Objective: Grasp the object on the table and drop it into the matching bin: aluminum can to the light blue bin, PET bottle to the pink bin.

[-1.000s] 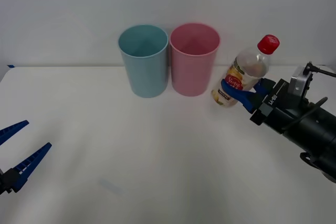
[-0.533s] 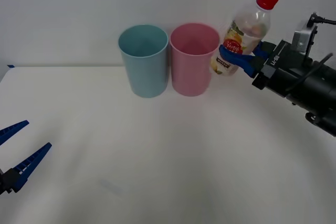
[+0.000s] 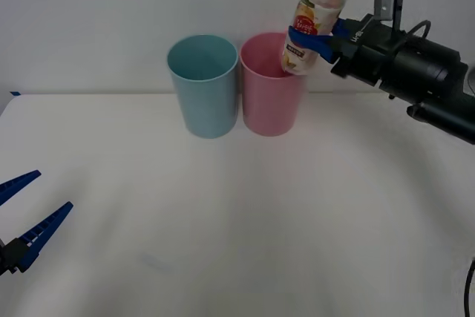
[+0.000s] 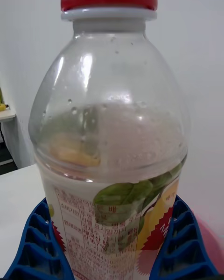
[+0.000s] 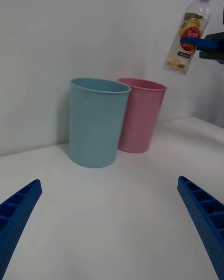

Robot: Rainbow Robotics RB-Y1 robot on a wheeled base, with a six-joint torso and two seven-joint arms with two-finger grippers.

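R gripper clamped on bottle at label, held aloft, tilted, base over pink bin's right rim. Shift w/ base toward bin centre, away from blue bin, then release. L gripper spread wide, idle, well short of bins.

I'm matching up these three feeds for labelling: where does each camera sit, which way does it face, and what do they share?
Front view: above the arms, looking forward and down at the table; left end effector low at the left, right end effector holding the bottle above the pink bin.
Right wrist view: on the right wrist, looking at the gripped bottle close up between its blue fingers.
Left wrist view: on the left wrist, low over the table, facing the light blue bin; its open fingers at the corners.
Shared: all three show the bottle.
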